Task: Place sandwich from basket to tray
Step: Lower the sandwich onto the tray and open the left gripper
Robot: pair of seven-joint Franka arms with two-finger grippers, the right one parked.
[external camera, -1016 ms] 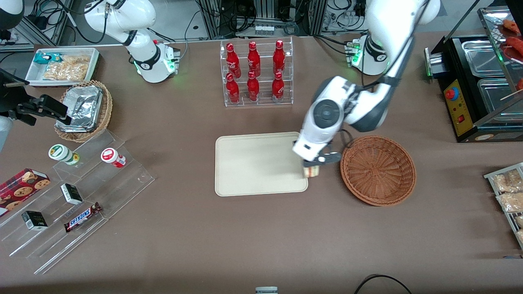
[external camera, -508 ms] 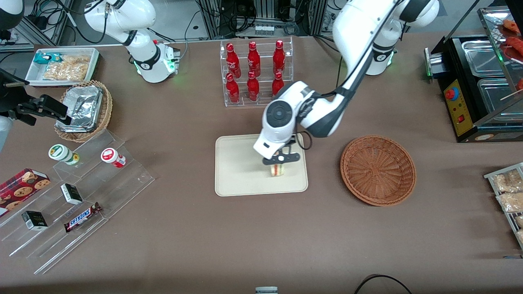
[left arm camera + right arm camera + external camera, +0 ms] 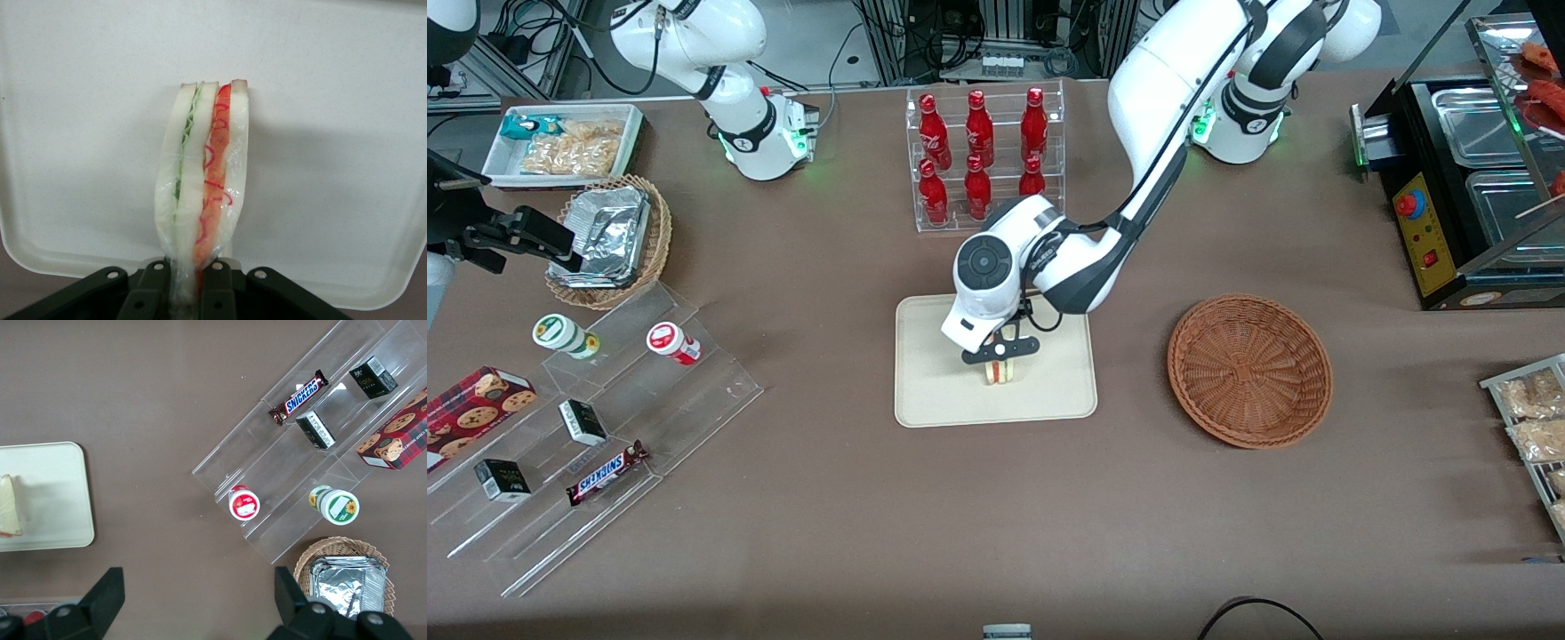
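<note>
**One sandwich over the tray, clamped in the gripper**

One landmark is serving for everything: the tray (image 3: 943, 400), lying flat mid-table. Nearest the front camera, toward the parked arm's end from the tray, a clear stepped stand (image 3: 605, 436) is carrying a Snickers bar (image 3: 607, 472), small dark boxes (image 3: 502, 480), a cookie box (image 3: 471, 409) and two capped cups (image 3: 673, 343).

Over the tray, the gripper (image 3: 1000, 356) is hanging, its fingers (image 3: 157, 293) clenched on the narrow end of the sandwich (image 3: 1001, 372). In the left wrist view the sandwich (image 3: 203, 173) is standing on edge, its cut face turned to the camera: pale bread with a green layer and a red layer running side by side. It is sitting over the middle of the tray (image 3: 333, 100), well inside the rim; whether its lower end is touching the tray's floor cannot be told. The parked arm's camera is catching the sandwich (image 3: 8, 507) above the tray (image 3: 53, 493) as well.

Beside the tray, toward the working arm's end, the basket (image 3: 1250, 370) is sitting apart from it.

Farther from the camera than the tray, a clear rack of red bottles (image 3: 983, 156) is standing. Toward the parked arm's end at that depth, a tan basket of foil containers (image 3: 609, 236) is sitting, and a white bin of snacks (image 3: 565, 142) is lying farther still.
</note>
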